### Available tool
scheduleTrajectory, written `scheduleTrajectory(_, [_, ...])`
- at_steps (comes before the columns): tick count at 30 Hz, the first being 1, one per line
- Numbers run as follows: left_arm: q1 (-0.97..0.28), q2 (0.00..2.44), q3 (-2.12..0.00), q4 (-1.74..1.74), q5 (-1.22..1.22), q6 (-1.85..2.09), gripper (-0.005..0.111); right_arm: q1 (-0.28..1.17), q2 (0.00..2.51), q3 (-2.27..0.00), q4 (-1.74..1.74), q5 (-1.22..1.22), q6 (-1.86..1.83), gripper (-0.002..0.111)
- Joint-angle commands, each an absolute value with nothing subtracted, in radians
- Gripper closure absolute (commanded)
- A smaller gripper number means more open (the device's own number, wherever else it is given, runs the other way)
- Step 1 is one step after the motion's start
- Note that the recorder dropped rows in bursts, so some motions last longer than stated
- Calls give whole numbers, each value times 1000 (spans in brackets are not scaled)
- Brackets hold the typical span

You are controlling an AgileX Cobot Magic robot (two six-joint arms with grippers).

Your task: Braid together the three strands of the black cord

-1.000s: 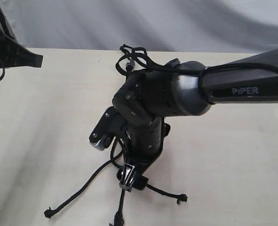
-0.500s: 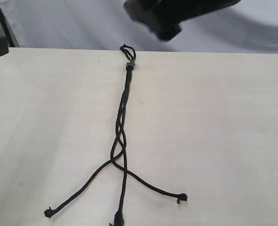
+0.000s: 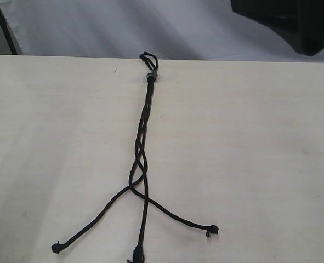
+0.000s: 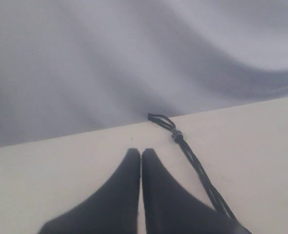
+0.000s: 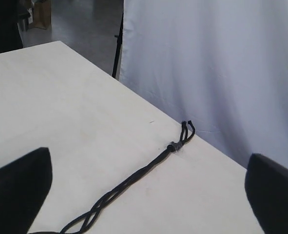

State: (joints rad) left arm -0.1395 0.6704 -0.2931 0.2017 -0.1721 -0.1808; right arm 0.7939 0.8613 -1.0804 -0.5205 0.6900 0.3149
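Observation:
The black cord (image 3: 142, 137) lies lengthwise down the table, with its small loop (image 3: 147, 56) at the far edge and its knot (image 3: 151, 76) just below. It is twisted together down to about the middle. From there the three strands fan out: the left strand (image 3: 90, 224), the middle strand (image 3: 143, 224) and the right strand (image 3: 178, 217), each ending in a knotted tip. My left gripper (image 4: 141, 153) is shut and empty, hovering beside the cord (image 4: 202, 175) near the knot (image 4: 177, 136). My right gripper (image 5: 148, 161) is wide open, well above the cord (image 5: 134, 180).
A dark part of the right arm (image 3: 293, 22) shows at the exterior view's top right, off the table. A white curtain (image 3: 96, 27) hangs behind the table's far edge, with a thin black pole (image 3: 3, 27) at the far left. The pale tabletop (image 3: 249, 153) extends on both sides of the cord.
The right arm, which stood over the cord's middle a second ago, has lifted away to the top right. The dark shape at the top left has left the view. The cord lies unchanged.

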Motion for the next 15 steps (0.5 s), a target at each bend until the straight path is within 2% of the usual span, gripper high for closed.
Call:
scheduleTrajectory(1, [-139, 663, -287, 201, -174, -188, 105, 793, 839, -1076, -525, 687, 317, 4])
scheduleTrajectory(8, [-139, 651, -285, 201, -169, -187, 105, 793, 841, -1076, -525, 687, 317, 4])
scheduleTrajectory(15, [-139, 411, -244, 201, -37, -157, 105, 793, 841, -1076, -525, 687, 317, 4])
